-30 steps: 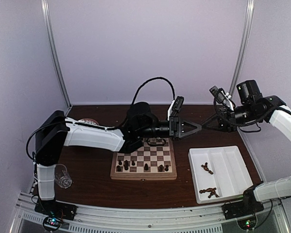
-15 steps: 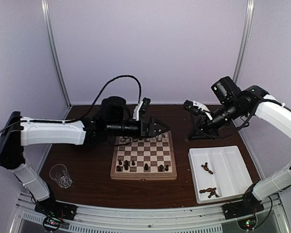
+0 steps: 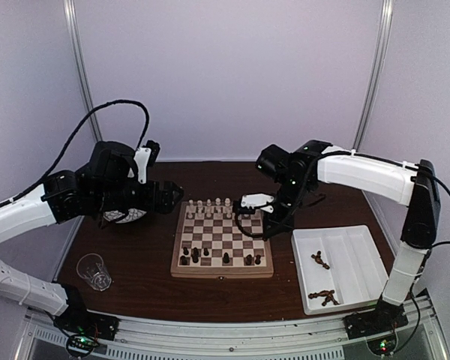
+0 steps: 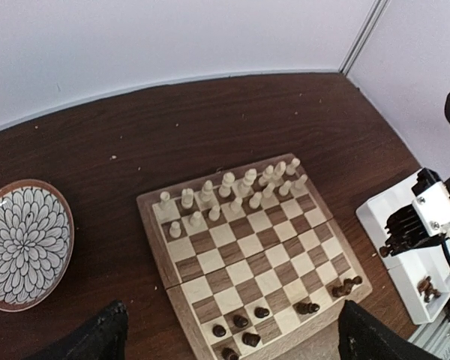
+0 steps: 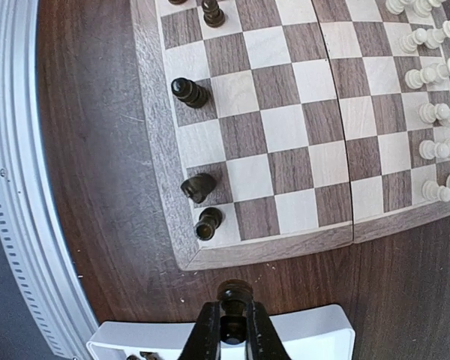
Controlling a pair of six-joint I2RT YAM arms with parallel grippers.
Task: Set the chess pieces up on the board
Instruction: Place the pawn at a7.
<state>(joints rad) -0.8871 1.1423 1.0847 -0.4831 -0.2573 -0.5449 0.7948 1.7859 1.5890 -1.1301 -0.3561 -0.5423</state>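
The right gripper (image 5: 235,321) has its two fingers drawn narrow, and between them it holds one dark piece (image 5: 235,292), of which the right wrist view shows a rounded end beyond the fingertips and more between the fingers. Directly under this gripper is a strip of the brown table (image 5: 97,225), and just behind the fingers the white rim of the tray (image 5: 315,330) comes into view. Ahead of the fingers, near but not under them, lies a corner of the board (image 5: 285,154). On the squares nearest to the gripper stand two dark pieces (image 5: 208,223), one just beside the other, and two more stand farther along the same edge. At the far right of that view, well apart from the gripper, the white pieces (image 5: 435,112) stand in two rows. In the top view some dark chessmen (image 3: 320,260) lie on their sides in the tray, to the right of this gripper and nearer to the arm bases. The left gripper (image 3: 171,196) is raised above the table at the left side of the board, with its fingers (image 4: 97,337) spread wide and nothing between them. Its wrist view looks down on the whole board: the edge with the dark pieces shows between the two fingertips, and the white rows are on the opposite side. To the left of this gripper a plate (image 4: 22,244) with a petal pattern lies on the table. A clear glass (image 3: 94,271) stands upright on the table, on the near side of the left gripper.
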